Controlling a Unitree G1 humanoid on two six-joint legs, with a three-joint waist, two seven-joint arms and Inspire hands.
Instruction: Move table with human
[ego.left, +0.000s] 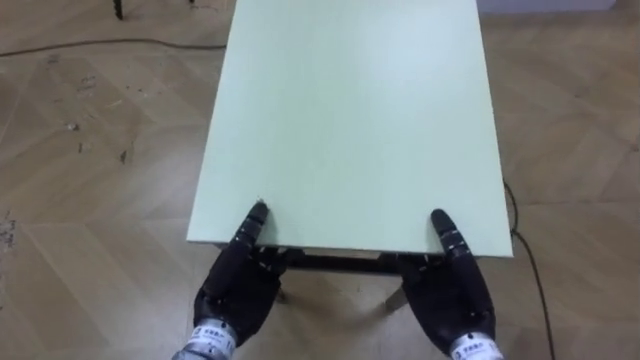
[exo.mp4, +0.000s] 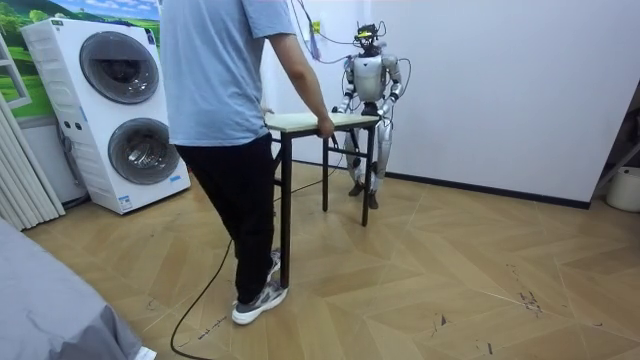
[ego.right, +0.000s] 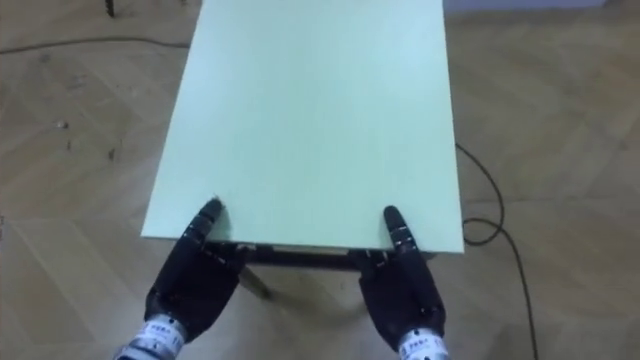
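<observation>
the parquet floor (exo.mp4: 450, 270) ran across the room to a plain white wall (exo.mp4: 500, 90). on the room view's left, two white front-loading washing machines (exo.mp4: 110, 110) stood stacked one on the other, below a green landscape picture (exo.mp4: 100, 8).

a person (exo.mp4: 225, 120) in a light blue t-shirt and black trousers stood nearest the room camera with their back to it, at one short end of the table (exo.mp4: 300, 121). the person's hand (exo.mp4: 325, 128) was closed over that end's edge, at the corner toward the room view's right. the robot stood upright at the opposite short end, close to the wall, facing the person, so the table lay between the two of them.

from the robot's head, the table showed a bare, pale green tabletop on a dark frame, its long sides running away from the robot.

the left hand (ego.left: 238, 285) was at the near edge of the tabletop, just inside the near left corner. its thumb (ego.left: 256, 220) lay on top of the tabletop and its other fingers went under the edge, out of sight, so the edge was clamped between them. the right hand (ego.left: 448, 298) gripped the same near edge close to the near right corner in the same way, with its thumb (ego.left: 445, 232) on top. the two hands were well apart.
</observation>
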